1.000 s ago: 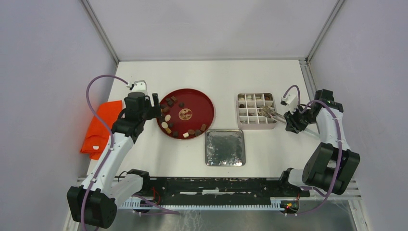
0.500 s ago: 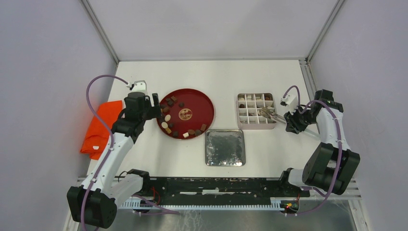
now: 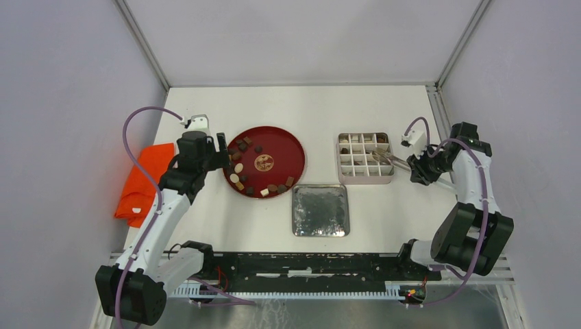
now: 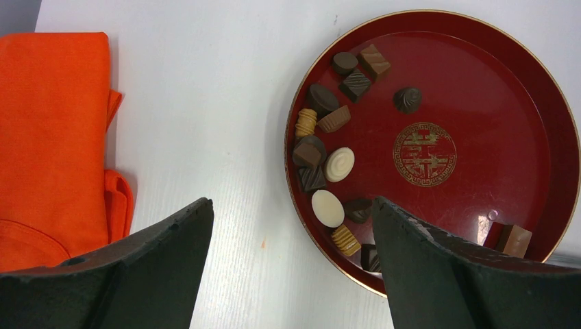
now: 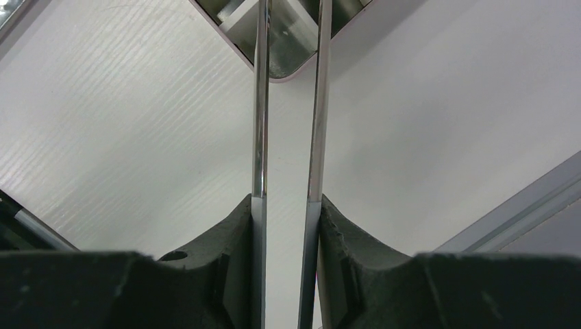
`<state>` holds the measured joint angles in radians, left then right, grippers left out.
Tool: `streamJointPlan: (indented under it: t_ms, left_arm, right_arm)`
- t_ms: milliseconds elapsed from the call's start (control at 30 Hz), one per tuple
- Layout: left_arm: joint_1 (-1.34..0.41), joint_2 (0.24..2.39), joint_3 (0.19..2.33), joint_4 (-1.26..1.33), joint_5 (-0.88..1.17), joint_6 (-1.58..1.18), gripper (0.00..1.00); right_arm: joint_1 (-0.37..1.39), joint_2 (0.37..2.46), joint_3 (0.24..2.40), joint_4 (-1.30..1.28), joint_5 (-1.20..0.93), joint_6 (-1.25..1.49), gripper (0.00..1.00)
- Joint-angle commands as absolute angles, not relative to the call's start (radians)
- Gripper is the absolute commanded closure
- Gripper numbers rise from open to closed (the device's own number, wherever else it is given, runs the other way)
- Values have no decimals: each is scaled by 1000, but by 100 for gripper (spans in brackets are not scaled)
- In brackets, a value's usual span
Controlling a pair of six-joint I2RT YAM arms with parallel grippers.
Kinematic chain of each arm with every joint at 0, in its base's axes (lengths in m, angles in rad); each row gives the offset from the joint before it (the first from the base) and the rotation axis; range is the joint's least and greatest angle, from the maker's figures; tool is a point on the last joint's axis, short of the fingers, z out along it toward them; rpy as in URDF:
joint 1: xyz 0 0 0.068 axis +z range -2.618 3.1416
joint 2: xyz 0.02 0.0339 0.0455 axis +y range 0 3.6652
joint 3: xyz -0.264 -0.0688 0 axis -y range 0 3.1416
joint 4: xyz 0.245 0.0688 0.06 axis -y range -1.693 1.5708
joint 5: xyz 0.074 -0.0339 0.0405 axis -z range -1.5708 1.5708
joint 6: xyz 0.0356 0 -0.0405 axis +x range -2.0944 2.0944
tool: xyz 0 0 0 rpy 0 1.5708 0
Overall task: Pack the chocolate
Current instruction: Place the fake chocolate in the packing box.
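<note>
Chocolate (image 4: 338, 164): we are seeing most pieces lying on the red plate (image 4: 479, 82), bunched from 7 to 11 o'clock, with a few near 5 o'clock. A few more are sitting in the pink box (image 3: 366, 181).
Left gripper (image 4: 291, 205): it is hanging wide apart, holding nothing, at the plate's 9 o'clock edge.
Right gripper (image 5: 286, 202): it is squeezing metal tongs (image 5: 259, 103), and we are seeing their tips reaching over the box near 4 o'clock.
Around: an orange cloth (image 4: 48, 137) is lying at the plate's 9 o'clock, and a silver tray (image 3: 320, 210) is sitting at its 5 o'clock.
</note>
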<state>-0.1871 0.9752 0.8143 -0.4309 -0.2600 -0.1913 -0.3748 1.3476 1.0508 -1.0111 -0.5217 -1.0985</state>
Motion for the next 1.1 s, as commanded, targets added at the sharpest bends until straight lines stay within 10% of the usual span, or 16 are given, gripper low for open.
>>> streamJointPlan:
  t_ms: [0, 1067]
  left_arm:
    - [-183, 972, 818, -391, -255, -152, 9]
    - [-182, 971, 818, -390, -256, -153, 9]
  right_arm:
    - [-378, 1362, 1101, -1018, -547, -1119, 74]
    - [-375, 1350, 1102, -1102, -666, -1166, 62]
